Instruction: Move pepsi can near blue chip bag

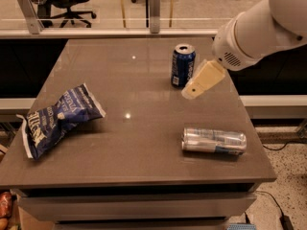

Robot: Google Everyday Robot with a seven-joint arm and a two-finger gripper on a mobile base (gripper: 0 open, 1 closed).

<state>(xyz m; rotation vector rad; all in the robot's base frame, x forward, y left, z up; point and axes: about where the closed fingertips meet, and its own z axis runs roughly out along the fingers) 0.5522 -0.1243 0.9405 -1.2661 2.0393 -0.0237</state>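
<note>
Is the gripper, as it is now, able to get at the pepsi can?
Probably yes. The gripper hangs close beside the upright pepsi can, with nothing between them. The slim silver can and the blue chip bag lie well away from both, so neither blocks it.

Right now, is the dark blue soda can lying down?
No, the pepsi can stands upright on the table, with the end effector close beside it.
</note>
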